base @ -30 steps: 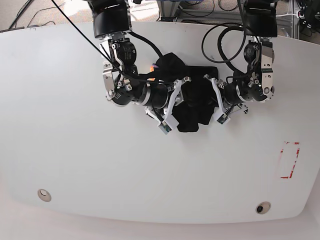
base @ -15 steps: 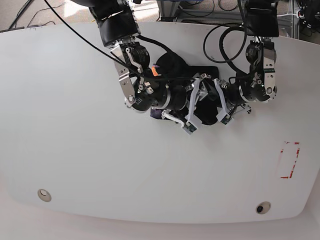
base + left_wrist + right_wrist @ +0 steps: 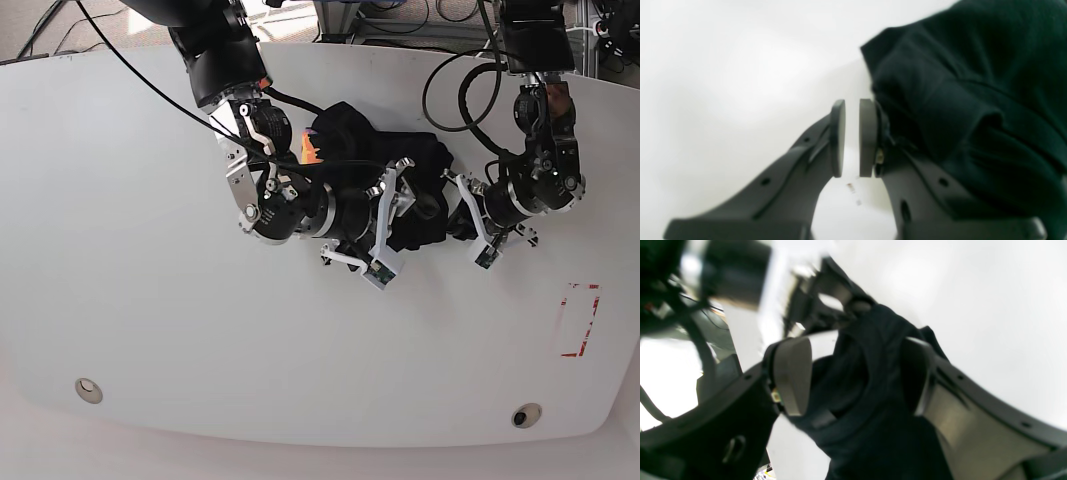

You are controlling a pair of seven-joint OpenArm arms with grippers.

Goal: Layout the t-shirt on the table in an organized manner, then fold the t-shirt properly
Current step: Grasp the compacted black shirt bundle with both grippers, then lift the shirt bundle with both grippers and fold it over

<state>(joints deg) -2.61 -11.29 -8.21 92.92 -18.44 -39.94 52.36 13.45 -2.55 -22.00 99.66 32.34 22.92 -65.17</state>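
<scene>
The black t-shirt [image 3: 415,152] lies crumpled in a heap on the white table [image 3: 150,300], between my two arms. My right gripper [image 3: 400,215] is open over the heap. In the right wrist view [image 3: 853,376] its fingers stand wide apart with a bunched fold of the t-shirt [image 3: 870,350] between them. My left gripper [image 3: 462,215] is at the heap's left edge. In the left wrist view [image 3: 851,140] its pads are almost together with nothing between them, and the t-shirt [image 3: 960,86] lies against the outside of one finger.
A red tape rectangle [image 3: 578,320] is at the table's left side. Two small round holes [image 3: 89,389] [image 3: 526,414] sit near the front edge. Black cables hang from both arms above the heap, and the two grippers are close together.
My right arm has moved left, onto the shirt heap. My left arm has shifted left and up, and its fingers have stayed closed. The heap has bunched up towards the left.
</scene>
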